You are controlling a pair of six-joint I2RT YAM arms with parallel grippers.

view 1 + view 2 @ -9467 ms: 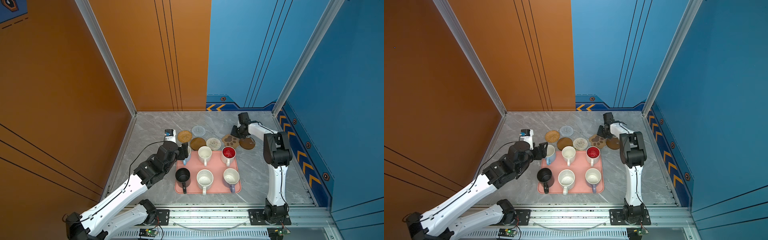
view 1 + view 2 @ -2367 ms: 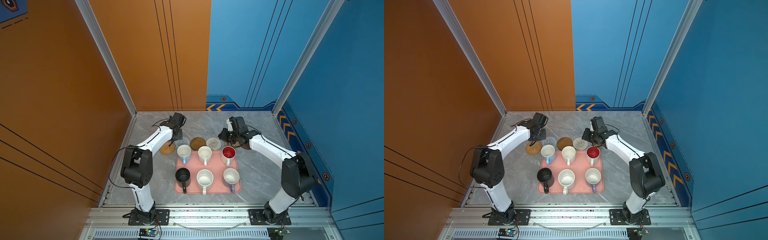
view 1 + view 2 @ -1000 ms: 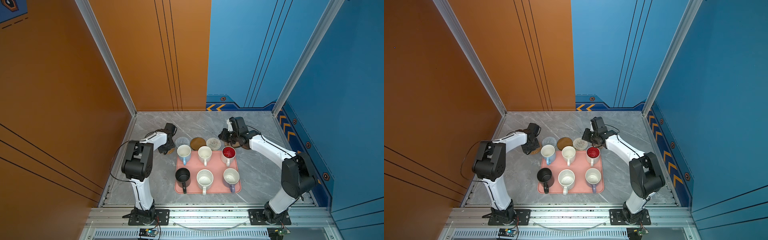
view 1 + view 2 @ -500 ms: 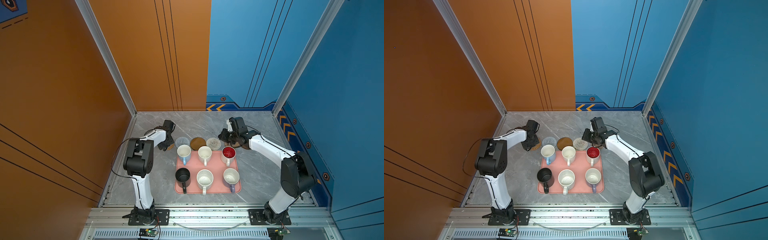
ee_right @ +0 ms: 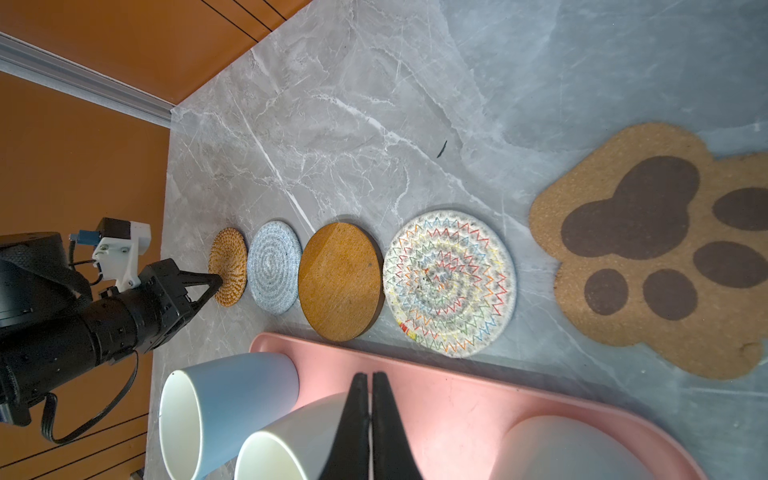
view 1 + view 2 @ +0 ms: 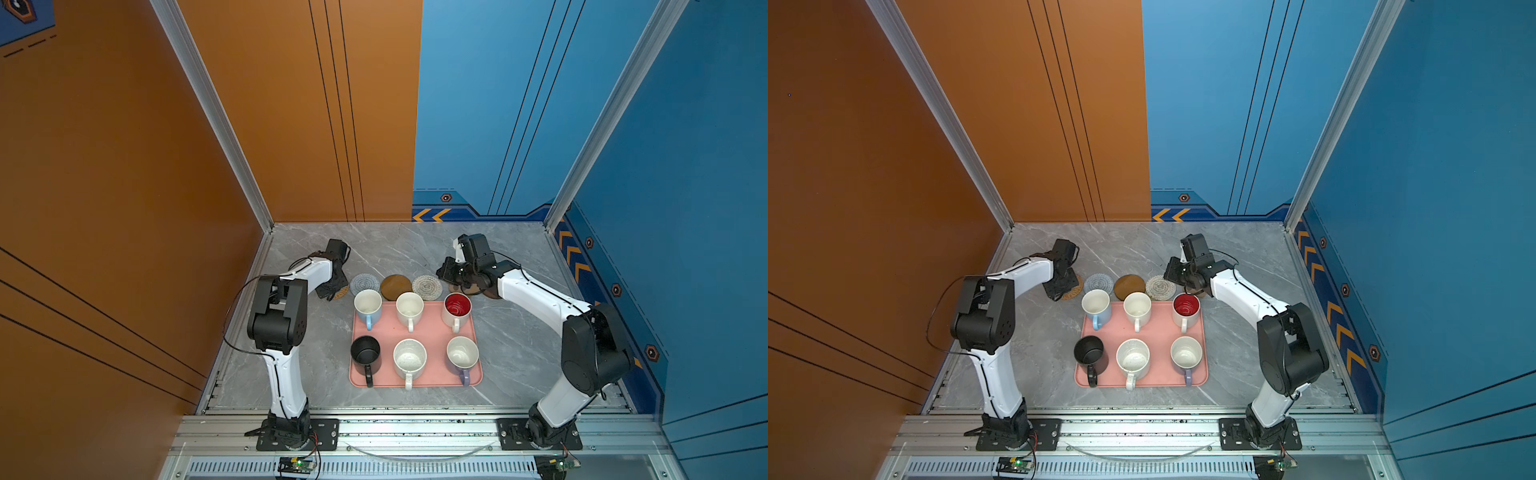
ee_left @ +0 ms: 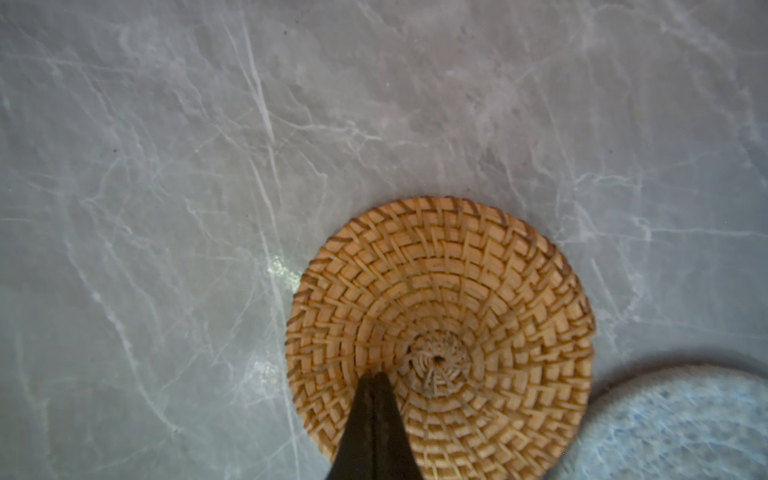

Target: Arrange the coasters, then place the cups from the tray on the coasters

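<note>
Six cups stand on the pink tray (image 6: 388,332), among them the light blue (image 6: 368,303), the black (image 6: 365,351) and the red-inside one (image 6: 457,307). Behind the tray the coasters lie in a row: orange rattan (image 5: 228,262), grey woven (image 5: 274,266), brown (image 5: 338,280), beige woven (image 5: 449,282) and paw-print (image 5: 648,257). My left gripper (image 7: 374,376) is shut, its tips resting on the rattan coaster (image 7: 440,332) beside its centre. My right gripper (image 5: 369,376) is shut and empty, hanging over the tray's far rim (image 5: 457,403) near the plain white cup (image 5: 291,440).
The orange side wall (image 6: 187,249) stands close to the left arm. My right forearm (image 6: 536,295) crosses above the right end of the coaster row and hides most of it in both top views. Bare marble floor (image 6: 395,245) lies behind the coasters.
Since the earliest frames the coasters have gone from a loose cluster to a row. The left gripper has come down onto the rattan coaster. The right arm has hardly moved lately.
</note>
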